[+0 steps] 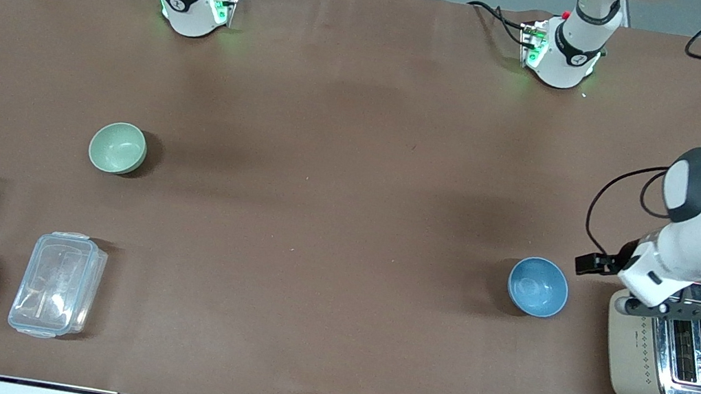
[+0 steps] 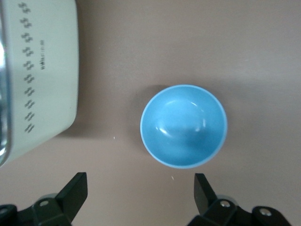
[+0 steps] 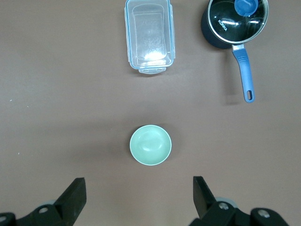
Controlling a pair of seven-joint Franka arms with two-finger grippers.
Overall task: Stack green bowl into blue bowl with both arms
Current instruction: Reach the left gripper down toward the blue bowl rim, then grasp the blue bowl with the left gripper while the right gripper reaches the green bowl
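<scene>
Brown table (image 1: 356, 156): green bowl (image 1: 117, 147) mid-frame, blue bowl (image 1: 538, 287) lower, well apart. Both look light, rigid, glossy and slippery, so pinch a rim. Left gripper (image 2: 139, 188) gapes wide over the table beside blue bowl; right gripper (image 3: 138, 188) gapes wide, high by green bowl.

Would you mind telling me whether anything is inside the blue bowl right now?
Nothing: the blue bowl shows only its bare glossy inside. The green bowl stands apart, toward the right arm's end of the table, equally empty. What lies beneath either bowl is hidden.

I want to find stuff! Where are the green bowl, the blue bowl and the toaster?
green bowl (image 1: 117, 147), front view, its inside.
blue bowl (image 1: 538, 287), front view, its inside.
toaster (image 1: 635, 360), front view, its cream side.
</scene>
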